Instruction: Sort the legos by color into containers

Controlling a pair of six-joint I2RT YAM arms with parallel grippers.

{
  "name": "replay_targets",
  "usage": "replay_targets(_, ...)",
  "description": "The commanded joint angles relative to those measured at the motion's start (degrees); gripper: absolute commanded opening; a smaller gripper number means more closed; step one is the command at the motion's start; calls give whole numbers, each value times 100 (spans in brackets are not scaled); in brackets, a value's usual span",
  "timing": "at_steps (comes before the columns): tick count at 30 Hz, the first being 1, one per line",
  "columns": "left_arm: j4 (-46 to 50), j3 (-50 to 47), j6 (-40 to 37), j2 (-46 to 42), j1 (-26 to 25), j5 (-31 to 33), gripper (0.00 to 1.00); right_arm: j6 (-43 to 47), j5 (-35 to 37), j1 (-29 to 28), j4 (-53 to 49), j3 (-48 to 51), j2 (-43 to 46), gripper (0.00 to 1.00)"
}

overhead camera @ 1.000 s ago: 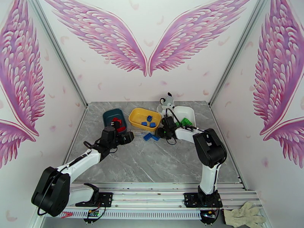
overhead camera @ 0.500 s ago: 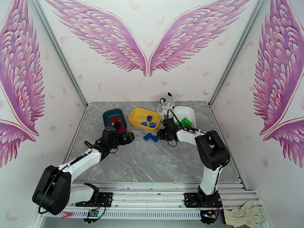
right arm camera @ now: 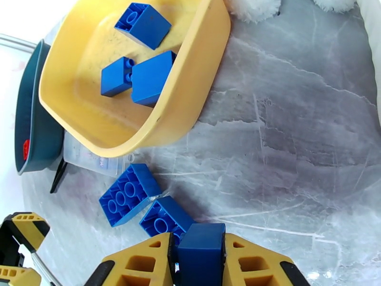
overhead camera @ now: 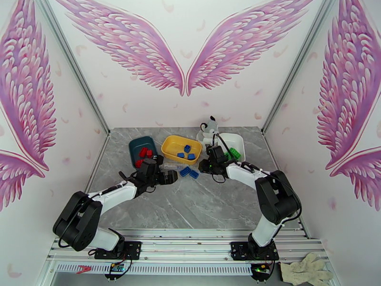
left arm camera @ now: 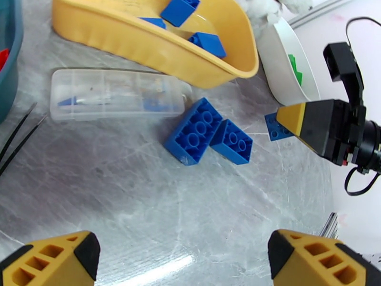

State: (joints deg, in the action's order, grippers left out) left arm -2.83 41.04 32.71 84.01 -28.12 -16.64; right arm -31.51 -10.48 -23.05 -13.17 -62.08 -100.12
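Since the earlier top view, the left arm (overhead camera: 114,196) has swung off the dark teal plastic tub (overhead camera: 135,148) toward mid-frame. The red bricks (overhead camera: 143,152) in that tub are now uncovered. The right arm (overhead camera: 247,175) has drawn back slightly to the right.

Step in hand, as I read it: the right hand (right arm camera: 200,258) carries a small blue studded brick (right arm camera: 202,241) to the shallow yellow plastic tub (right arm camera: 202,77), upper left of its wrist view. Three blue bricks (right arm camera: 143,25) already lie in it.
- Lift above the near rim before crossing.
- Let go over bare tub floor, not on the rim.
- The arms are close together, so one should yield.

Right hand: fingers drawn in to the width of that one brick, which is pinched between the pads. Whether the brick is clear of the grey marbled surface (right arm camera: 295,153) I cannot tell.

Left hand (left arm camera: 185,251): spread wide, nothing held, touching nothing. It hovers low in frame, below two larger blue studded bricks (left arm camera: 194,131) that lie touching each other, just beside a clear flat plastic case (left arm camera: 116,94). For that pick, probably take the brick farther from the case and keep the fingers off its neighbour.

Green bricks (overhead camera: 232,152) sit in the white tub (overhead camera: 235,138), right of the yellow one.
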Motion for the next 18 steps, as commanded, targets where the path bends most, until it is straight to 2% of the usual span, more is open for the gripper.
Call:
replay_targets(1,36,218,-203,-25,-100,105,99,72,90,-64,-300,-530,131,25)
replay_targets(10,-18,42,-254,-361,-106,455,99,31,82,-68,-764,-2059,-693,29)
replay_targets(13,50,12,-284,-494,-102,552,99,128,137,-77,-981,-2647,-1047,36)
replay_targets(18,90,14,-274,-520,-92,592,99,444,408,-121,-1406,-3311,-1370,56)
